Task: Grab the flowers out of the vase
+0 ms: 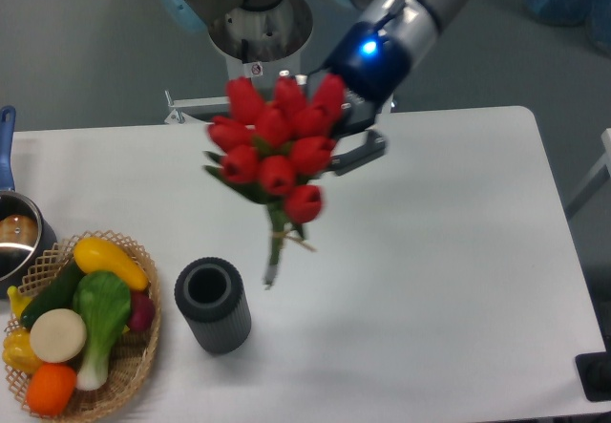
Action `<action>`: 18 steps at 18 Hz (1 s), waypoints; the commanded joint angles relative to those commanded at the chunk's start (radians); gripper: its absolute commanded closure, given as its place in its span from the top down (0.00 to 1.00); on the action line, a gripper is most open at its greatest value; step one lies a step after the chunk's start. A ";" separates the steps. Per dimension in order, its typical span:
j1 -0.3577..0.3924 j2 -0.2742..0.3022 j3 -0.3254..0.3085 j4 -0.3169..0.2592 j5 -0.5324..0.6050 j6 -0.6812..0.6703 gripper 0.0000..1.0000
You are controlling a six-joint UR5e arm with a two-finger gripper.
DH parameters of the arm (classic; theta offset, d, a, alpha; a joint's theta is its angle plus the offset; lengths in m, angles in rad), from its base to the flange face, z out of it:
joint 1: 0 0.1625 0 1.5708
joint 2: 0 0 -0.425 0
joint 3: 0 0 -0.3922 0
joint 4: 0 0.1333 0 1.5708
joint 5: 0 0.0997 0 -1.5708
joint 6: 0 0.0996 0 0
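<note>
Arm angled down from upper right, gripper (342,138) clamping the flowers (275,141) above the vase (212,305).

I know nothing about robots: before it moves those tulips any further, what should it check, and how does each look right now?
1. Flowers out of the vase: ok, the stems hang in the air beside it.
2. Pincer holding firmly: cannot tell, the blooms hide the fingertips.
3. Vase upright: ok, its mouth is empty.
4. Bunch together: ok, stems look tied.
5. Wicker basket out of the way: ok, it sits left of the vase.
6. Bunch steady: cannot tell, it hangs tilted.
</note>
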 joint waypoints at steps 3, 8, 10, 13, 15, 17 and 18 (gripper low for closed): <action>0.046 -0.008 0.000 0.000 0.019 0.058 0.37; 0.072 -0.009 0.012 -0.002 0.025 0.062 0.37; 0.074 -0.003 0.009 -0.003 0.034 0.057 0.37; 0.077 0.002 0.002 -0.003 0.036 0.054 0.37; 0.077 0.000 0.002 -0.003 0.039 0.054 0.37; 0.078 0.000 0.002 -0.003 0.039 0.054 0.37; 0.080 0.000 0.002 -0.003 0.039 0.054 0.37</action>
